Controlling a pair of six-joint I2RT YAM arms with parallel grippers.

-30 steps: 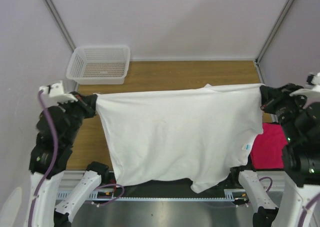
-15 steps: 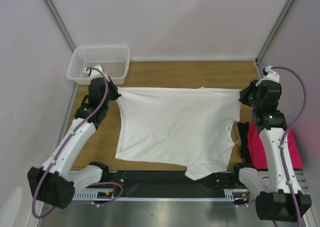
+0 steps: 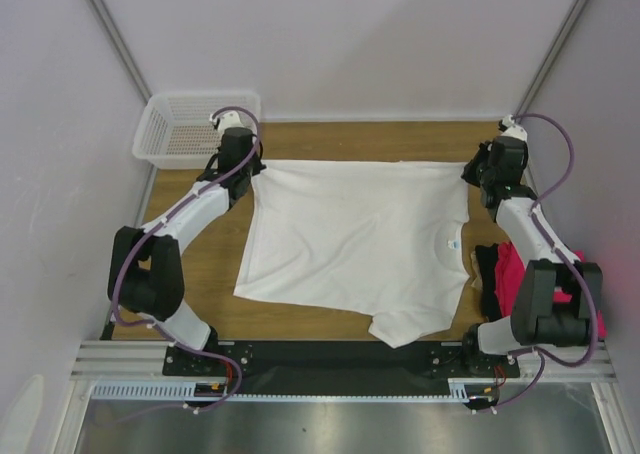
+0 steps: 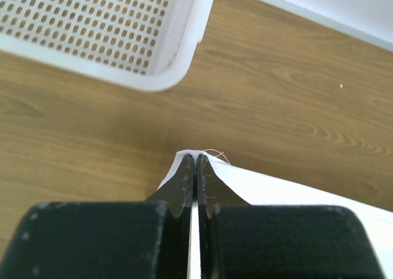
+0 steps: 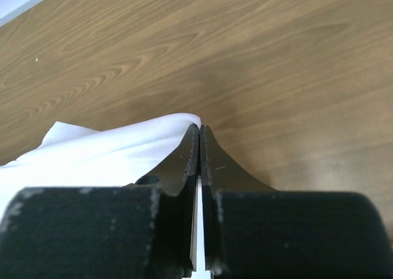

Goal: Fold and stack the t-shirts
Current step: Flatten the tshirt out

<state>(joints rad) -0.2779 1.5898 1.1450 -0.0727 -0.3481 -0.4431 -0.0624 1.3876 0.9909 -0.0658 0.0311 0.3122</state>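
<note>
The large white t-shirt [image 3: 355, 239] lies spread over the wooden table, its small blue-white tag [image 3: 452, 247] near the right side. My left gripper [image 3: 258, 164] is shut on its far left corner [image 4: 184, 157]. My right gripper [image 3: 470, 171] is shut on its far right corner [image 5: 178, 122]. Both corners sit low over the table near its far edge. The magenta-pink t-shirt [image 3: 515, 274] lies at the right edge with the black one [image 3: 488, 274] bunched beside it, partly hidden by my right arm.
A white mesh basket [image 3: 185, 129] stands at the far left corner, just beyond my left gripper; its rim shows in the left wrist view [image 4: 166, 76]. Bare wood [image 3: 190, 264] lies left of the shirt. Walls close in on three sides.
Both arms have stretched forward and down, carrying the white shirt from hanging in the air to lying spread on the table. The grippers stayed shut on its corners.
</note>
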